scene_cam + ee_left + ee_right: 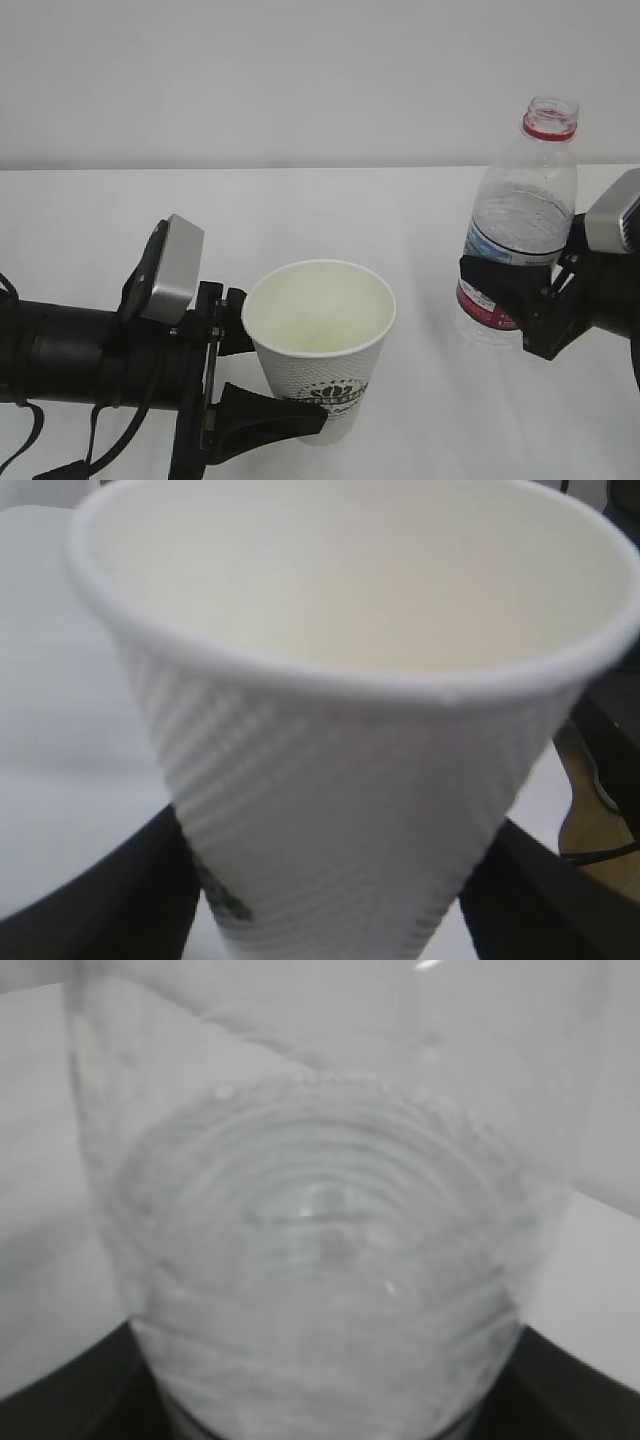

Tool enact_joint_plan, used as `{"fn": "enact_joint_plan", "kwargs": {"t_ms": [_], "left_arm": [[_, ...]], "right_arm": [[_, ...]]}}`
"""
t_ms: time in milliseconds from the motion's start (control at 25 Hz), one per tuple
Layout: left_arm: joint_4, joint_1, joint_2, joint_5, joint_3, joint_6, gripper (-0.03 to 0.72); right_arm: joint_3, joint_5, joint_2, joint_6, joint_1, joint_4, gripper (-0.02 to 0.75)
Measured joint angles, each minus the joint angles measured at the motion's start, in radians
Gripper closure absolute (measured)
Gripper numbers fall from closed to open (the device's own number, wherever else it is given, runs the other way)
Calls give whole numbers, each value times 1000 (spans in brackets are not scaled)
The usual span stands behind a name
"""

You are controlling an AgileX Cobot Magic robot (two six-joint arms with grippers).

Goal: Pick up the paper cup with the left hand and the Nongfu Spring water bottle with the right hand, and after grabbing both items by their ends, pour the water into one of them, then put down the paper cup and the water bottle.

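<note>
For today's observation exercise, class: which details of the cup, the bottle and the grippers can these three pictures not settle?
- Paper cup: its base, partly hidden behind the left gripper in the exterior view and cut off by the bottom edge in the left wrist view.
- Cup logo: text too small, partly covered by a finger.
- Nongfu Spring water bottle: its label, partly covered by the right gripper.
- Right wrist view: blurred; water level unclear.

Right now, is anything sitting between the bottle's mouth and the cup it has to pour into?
Nothing visible. Bare white table lies between the paper cup, gripped by the left hand, and the Nongfu Spring water bottle, held by the right hand.
</note>
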Motion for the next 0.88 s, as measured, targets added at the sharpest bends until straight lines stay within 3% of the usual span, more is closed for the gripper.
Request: {"fn": "enact_joint_plan", "kwargs": {"t_ms": [440,880], "left_arm": [[0,0,0,0,0,-2,136],[-25,0,0,-2,0,-2,136]], "right_arm": [[-46,21,-14,2,0,-35,234],[-114,151,-88,2,70,-83,234]]}}
